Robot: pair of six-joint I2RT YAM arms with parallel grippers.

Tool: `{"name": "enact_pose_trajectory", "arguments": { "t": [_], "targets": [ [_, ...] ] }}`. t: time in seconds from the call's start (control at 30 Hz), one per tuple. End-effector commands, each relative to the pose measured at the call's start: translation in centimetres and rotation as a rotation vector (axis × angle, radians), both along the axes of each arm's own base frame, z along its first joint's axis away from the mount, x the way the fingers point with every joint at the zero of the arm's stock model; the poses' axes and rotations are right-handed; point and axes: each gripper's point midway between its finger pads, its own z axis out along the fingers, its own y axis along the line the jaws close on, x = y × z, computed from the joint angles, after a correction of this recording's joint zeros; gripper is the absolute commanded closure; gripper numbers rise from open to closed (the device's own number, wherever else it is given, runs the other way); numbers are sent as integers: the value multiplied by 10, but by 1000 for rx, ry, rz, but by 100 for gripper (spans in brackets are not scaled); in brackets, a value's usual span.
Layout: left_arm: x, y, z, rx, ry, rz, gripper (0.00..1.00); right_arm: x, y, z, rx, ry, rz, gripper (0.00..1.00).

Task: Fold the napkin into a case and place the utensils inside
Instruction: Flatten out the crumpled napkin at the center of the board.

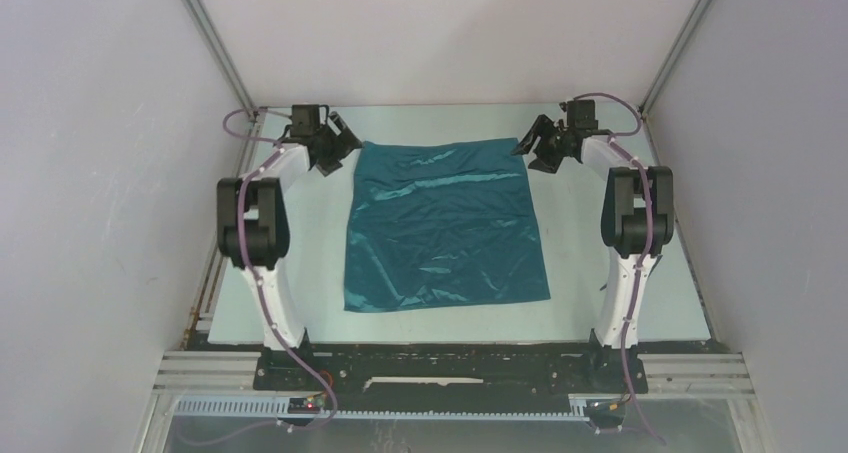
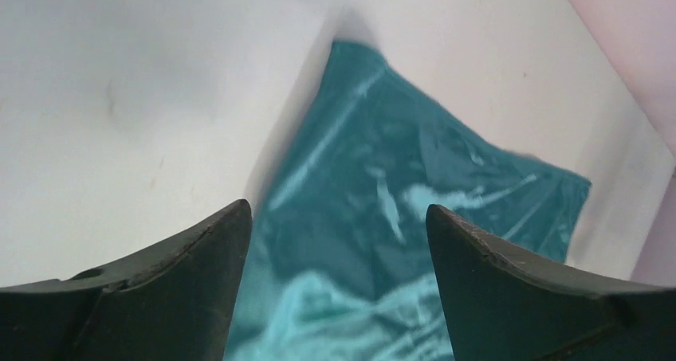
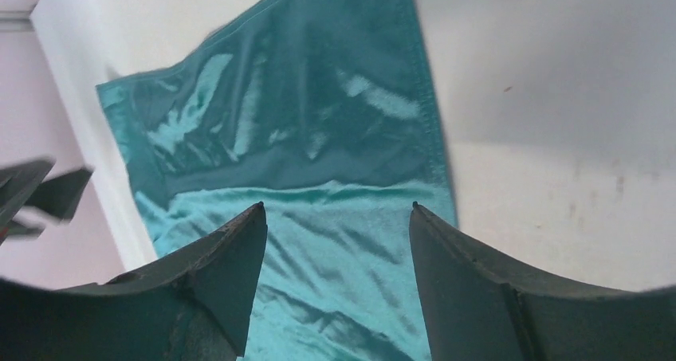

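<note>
- A teal satin napkin (image 1: pixel 445 228) lies spread open in the middle of the pale table (image 1: pixel 600 273), a single layer, roughly square and slightly wider at its near edge.
- The cloth is glossy. Light streaks run across its far half, and soft creases and shallow ripples break up the sheen.
- All four corners are out. The far edge runs between the two arms, and the near edge lies well short of the arm bases.
- The left gripper (image 1: pixel 337 145) hangs just beside the napkin's far left corner. Its dark fingers (image 2: pixel 199 265) are spread wide with nothing between them, and the wrist view shows cloth and bare table beneath.
- The right gripper (image 1: pixel 533 148) sits just beside the far right corner, its jaws also apart and empty, framing the shiny fabric and its stitched side hem.
- Neither gripper touches the cloth.
</note>
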Motion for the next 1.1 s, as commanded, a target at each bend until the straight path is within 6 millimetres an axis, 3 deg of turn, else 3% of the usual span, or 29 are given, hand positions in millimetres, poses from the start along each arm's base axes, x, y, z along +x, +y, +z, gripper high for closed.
{"name": "enact_pose_trajectory", "arguments": {
  "t": [0.0,0.1,0.23,0.37,0.47,0.7,0.77,0.83,0.9,1.0,1.07],
  "targets": [
    [52,-9,-7,19,-94,-96,15,1,25,36,123,-97,72,27],
    [70,-8,-21,27,-88,-92,19,-9,20,43,121,-116,71,28],
    [80,-21,-30,-22,-71,-125,20,-23,15,55,135,-159,69,29],
    [79,-53,-24,-186,-101,-173,26,-31,14,62,131,-162,69,29],
    [75,-78,3,-243,-178,-246,35,-35,14,64,132,-160,73,30],
    [52,-100,89,-94,-399,-351,51,-41,17,64,156,-152,78,30],
    [41,-91,99,-6,-414,-313,51,-42,18,61,160,-146,74,30],
    [33,-61,101,115,-401,-180,49,-43,19,57,168,-137,76,31],
    [23,-29,97,215,-350,-36,40,-44,19,55,168,-130,74,31],
    [27,-22,83,233,-282,-42,33,-43,20,53,168,-127,73,31],
    [34,-22,60,220,-165,-54,29,-43,22,54,171,-131,77,31]
  ]
}}
